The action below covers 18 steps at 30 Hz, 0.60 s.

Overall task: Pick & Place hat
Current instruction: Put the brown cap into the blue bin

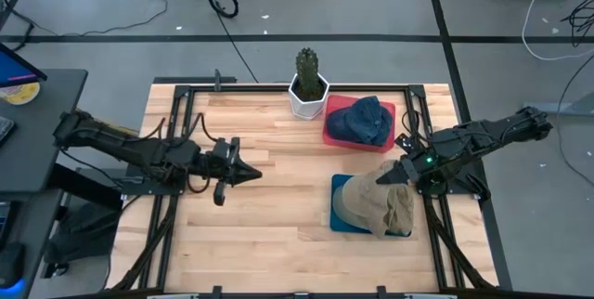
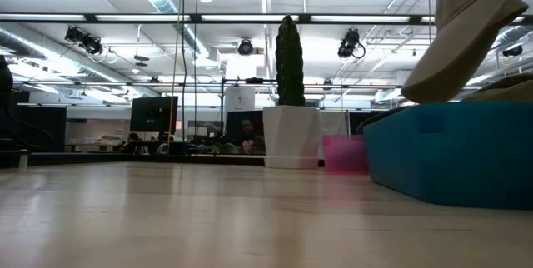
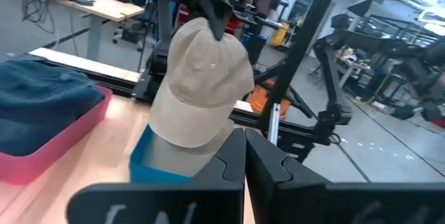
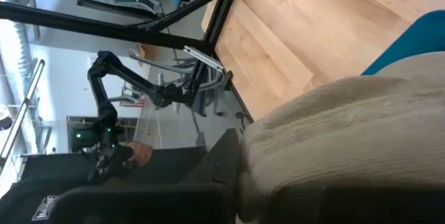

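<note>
A tan cap (image 1: 380,201) hangs tilted over a blue bin (image 1: 340,217) on the table's right side, and shows in the left wrist view (image 3: 201,85). My right gripper (image 1: 390,175) comes in from the right edge and is shut on the cap. A dark blue hat (image 1: 364,119) lies in a pink bin (image 1: 332,132) near the far edge. My left gripper (image 1: 249,175) hovers at the table's left-centre, shut and holding nothing, pointing at the blue bin. My right gripper pinches the tan cap between its two fingers at the upper part of the crown (image 3: 206,28), coming from the table's right side and slanting down. The cap hangs below the fingers, tilted, with its brim (image 3: 182,132) down at the blue bin's rim (image 3: 158,168).
A cactus in a white pot (image 1: 308,93) stands at the far edge beside the pink bin. Bare wood lies between the two grippers and along the near edge. A black frame (image 1: 172,95) runs around the table.
</note>
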Motion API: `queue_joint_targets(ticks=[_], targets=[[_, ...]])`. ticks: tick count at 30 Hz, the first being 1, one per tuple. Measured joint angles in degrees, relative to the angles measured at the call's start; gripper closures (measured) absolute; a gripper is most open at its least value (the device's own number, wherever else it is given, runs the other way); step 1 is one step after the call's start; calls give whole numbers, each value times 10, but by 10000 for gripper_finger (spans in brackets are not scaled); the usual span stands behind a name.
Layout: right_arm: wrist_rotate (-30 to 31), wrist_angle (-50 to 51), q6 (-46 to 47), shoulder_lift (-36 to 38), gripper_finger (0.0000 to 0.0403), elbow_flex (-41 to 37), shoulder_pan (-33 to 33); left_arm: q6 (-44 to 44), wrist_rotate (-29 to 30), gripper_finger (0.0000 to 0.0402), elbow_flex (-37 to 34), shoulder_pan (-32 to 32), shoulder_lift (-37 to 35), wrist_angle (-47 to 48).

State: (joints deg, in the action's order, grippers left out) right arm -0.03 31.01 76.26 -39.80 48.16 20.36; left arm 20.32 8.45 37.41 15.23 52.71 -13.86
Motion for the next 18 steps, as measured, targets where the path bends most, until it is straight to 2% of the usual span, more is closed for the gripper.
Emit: queue_joint_targets(ticks=[8,14,18], targets=[[-7,30,-25,-27,386,0,0,14,-2,398,-15,-20,0,-10],[-53,-33,-50,-96,386,0,0,11,-10,399,-15,-39,0,-8],[-81,-26,-70,-143,386,0,0,14,-22,399,-15,-46,0,-7]])
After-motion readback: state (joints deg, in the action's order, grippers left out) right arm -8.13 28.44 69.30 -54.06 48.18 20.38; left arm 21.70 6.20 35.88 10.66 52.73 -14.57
